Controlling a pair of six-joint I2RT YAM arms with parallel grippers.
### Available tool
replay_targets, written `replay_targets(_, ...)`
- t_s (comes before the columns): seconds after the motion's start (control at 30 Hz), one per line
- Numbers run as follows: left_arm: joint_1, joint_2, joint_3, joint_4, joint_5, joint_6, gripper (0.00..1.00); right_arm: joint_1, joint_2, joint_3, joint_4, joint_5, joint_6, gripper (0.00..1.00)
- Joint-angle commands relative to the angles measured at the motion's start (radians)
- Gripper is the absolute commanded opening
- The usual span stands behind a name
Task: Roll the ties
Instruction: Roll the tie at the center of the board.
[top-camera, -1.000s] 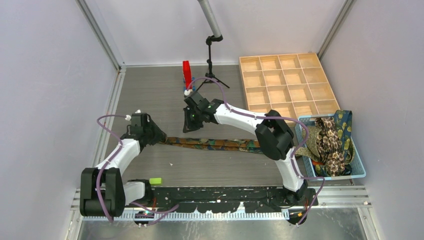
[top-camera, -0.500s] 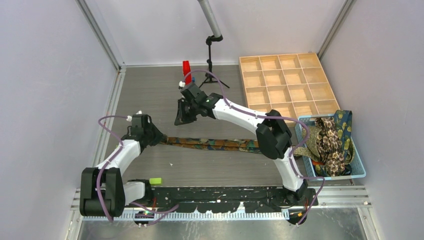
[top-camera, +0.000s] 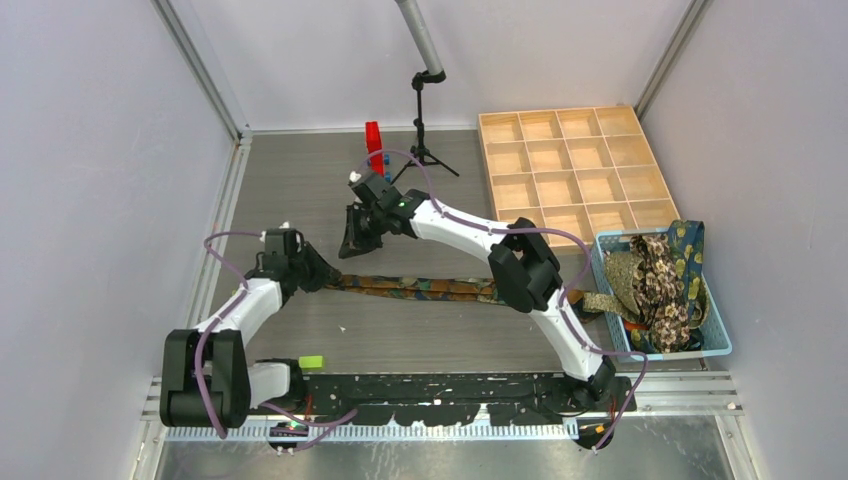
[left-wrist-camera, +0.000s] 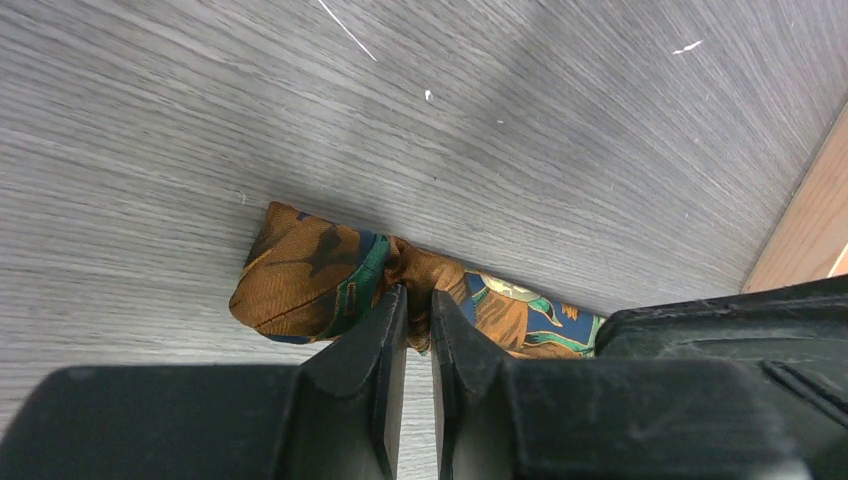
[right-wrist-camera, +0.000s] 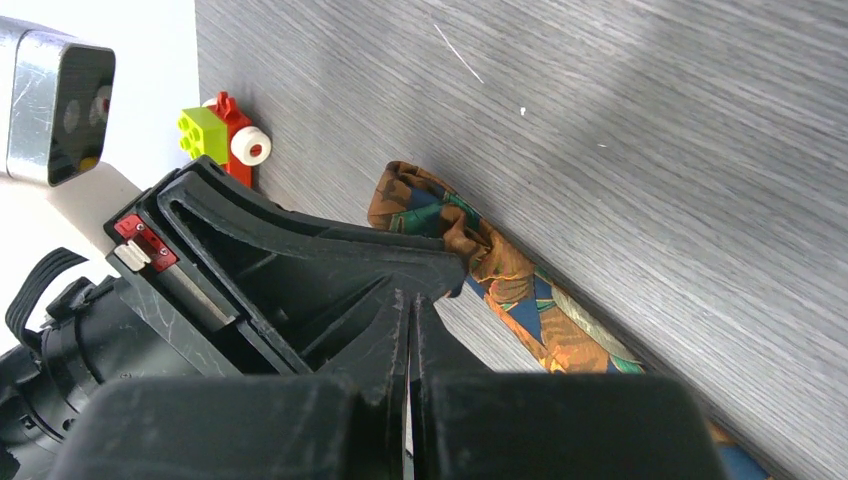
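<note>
Your grey wood-grain table (top-camera: 300, 190) carries a wooden tray (top-camera: 560, 170) of square compartments at the far right. Just in front of the tray stands a light blue basket (top-camera: 690, 354) with a heap of patterned ties (top-camera: 660, 280) in it.

1 tie (top-camera: 430, 288), brown with orange, teal and navy patches, lies flat across the near middle of the table. It runs from your left gripper (top-camera: 318, 275) rightward until the right arm's elbow hides it.

In the left wrist view, the left gripper (left-wrist-camera: 417, 300) has its jaws almost together. They pinch a bunched fold of that tie (left-wrist-camera: 310, 280) just behind its rounded, folded-over end.

Your right gripper (top-camera: 352, 240) hangs above the table just beyond the tie's left part. In its own view the right gripper (right-wrist-camera: 412, 300) has its fingers pressed fully together with nothing between them, and the tie (right-wrist-camera: 510, 285) lies on the table past them.

A small lime block (top-camera: 311, 361) sits near the left arm's base.
</note>
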Motion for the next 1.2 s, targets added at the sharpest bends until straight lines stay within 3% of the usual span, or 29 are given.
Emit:
replay_targets(0.0, -0.002, 0.012, -0.014, 0.052, 0.074, 0.005, 0.16, 0.009, 0.007, 0.061, 0.017, -0.056, 0.030, 0.00)
replay_targets(0.4, -0.002, 0.001, -0.025, 0.071, 0.153, 0.014, 0.20, 0.012, 0.047, 0.069, 0.019, -0.098, 0.056, 0.00)
replay_targets(1.17, -0.002, -0.068, 0.018, -0.033, 0.045, 0.033, 0.15, 0.033, 0.071, 0.005, 0.040, -0.121, 0.068, 0.00)
